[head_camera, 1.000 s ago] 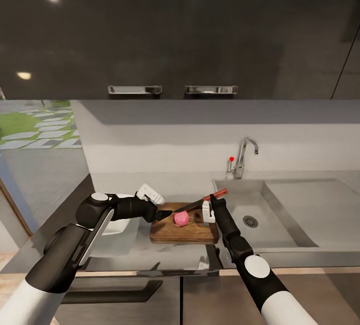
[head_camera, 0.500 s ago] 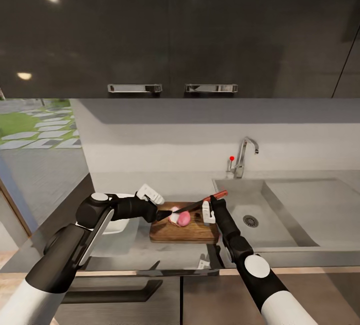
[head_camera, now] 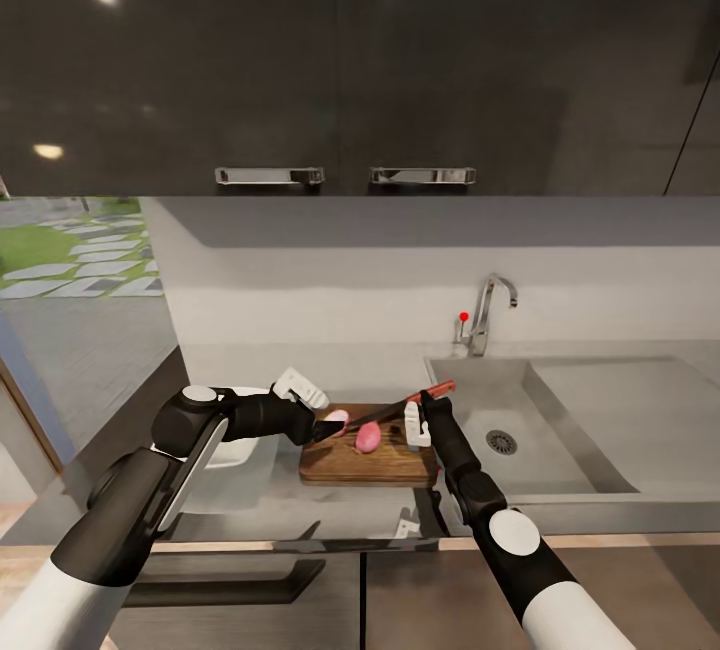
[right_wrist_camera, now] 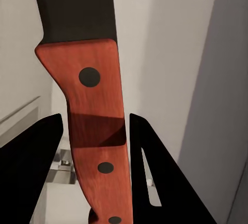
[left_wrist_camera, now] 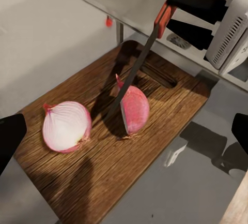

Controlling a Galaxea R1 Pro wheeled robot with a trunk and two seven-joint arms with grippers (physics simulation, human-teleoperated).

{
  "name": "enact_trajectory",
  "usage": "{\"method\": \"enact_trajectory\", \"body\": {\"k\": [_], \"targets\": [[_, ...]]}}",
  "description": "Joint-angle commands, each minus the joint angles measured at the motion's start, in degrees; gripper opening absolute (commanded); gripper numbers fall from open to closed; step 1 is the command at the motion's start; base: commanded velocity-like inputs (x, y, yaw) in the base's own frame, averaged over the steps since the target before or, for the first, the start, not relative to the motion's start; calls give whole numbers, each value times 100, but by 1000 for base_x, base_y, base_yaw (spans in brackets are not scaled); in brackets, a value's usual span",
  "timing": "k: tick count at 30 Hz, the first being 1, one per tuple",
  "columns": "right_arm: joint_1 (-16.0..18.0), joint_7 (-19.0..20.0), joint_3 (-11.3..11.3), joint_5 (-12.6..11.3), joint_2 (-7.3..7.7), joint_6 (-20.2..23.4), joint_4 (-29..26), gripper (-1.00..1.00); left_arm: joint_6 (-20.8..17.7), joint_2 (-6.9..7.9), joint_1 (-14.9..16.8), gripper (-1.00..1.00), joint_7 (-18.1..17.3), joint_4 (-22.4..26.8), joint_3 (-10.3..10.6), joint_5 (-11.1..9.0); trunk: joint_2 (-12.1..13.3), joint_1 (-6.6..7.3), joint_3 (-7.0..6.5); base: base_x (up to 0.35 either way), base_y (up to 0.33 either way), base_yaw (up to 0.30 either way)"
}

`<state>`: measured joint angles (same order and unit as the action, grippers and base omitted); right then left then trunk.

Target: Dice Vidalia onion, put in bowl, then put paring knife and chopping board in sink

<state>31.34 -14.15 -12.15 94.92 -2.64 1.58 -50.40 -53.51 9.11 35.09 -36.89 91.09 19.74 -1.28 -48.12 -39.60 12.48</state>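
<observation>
Onion cut in two on the chopping board (head_camera: 368, 462): one onion half (left_wrist_camera: 66, 126) lying cut face up near the left gripper (head_camera: 322, 427), the other onion half (left_wrist_camera: 135, 110) standing on edge, right beside the blade. Paring knife (head_camera: 400, 404) clamped by its red handle in the right gripper (right_wrist_camera: 95, 146), blade slanting down between the halves. Left gripper wide open, holding nothing. Board on the grey table (head_camera: 250, 500), next to the sink (head_camera: 560, 430). White bowl (head_camera: 235, 450) behind the left arm.
</observation>
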Motion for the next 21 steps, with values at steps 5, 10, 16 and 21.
{"method": "enact_trajectory", "body": {"k": [5,10,16,21], "targets": [[3,-17,-6,66,0,17,31,-100,-37,3,7,100,-2,5,4,-13,-87,-46,46,0,0,0],[4,-16,-6,65,0,18,31,-100,-37,3,7,100,-2,5,4,-13,-208,-112,100,0,0,0],[3,-17,-6,68,0,18,31,-100,-37,3,7,100,-2,5,4,-13,-208,-112,100,0,0,0],[1,-18,-6,65,0,16,31,-100,-37,3,7,100,-2,5,4,-13,-288,-156,136,0,0,0]]}}
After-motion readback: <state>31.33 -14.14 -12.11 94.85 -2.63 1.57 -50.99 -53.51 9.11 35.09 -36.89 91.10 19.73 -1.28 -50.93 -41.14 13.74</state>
